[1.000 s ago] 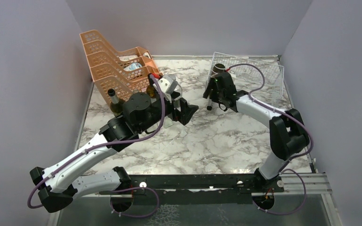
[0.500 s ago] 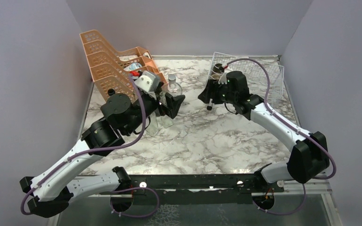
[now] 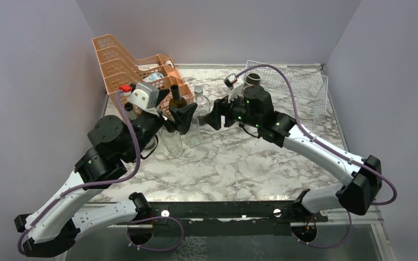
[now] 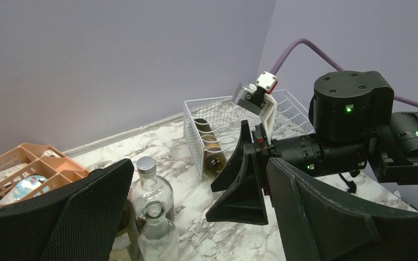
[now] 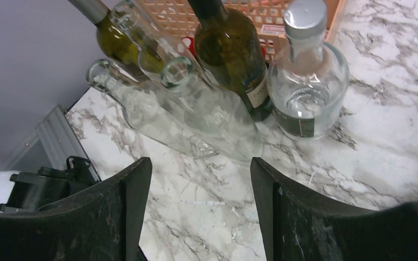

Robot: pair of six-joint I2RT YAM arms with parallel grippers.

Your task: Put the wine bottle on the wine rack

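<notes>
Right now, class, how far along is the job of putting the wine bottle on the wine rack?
Done: one dark bottle lies in the wine rack. In hand: nothing; the left pincer and right pincer are open and empty. Left: the green wine bottle stands on the table, unracked.

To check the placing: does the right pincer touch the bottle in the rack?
Apart. Top view shows the open right pincer pointing away from the bottle in the rack.

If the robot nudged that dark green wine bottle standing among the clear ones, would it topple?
Probably, if pushed high up: the dark green wine bottle stands upright, tall and narrow. It looks like smooth glass, so likely slippery and breakable. The clear bottles crowd beside it, so it might knock those over too.
</notes>
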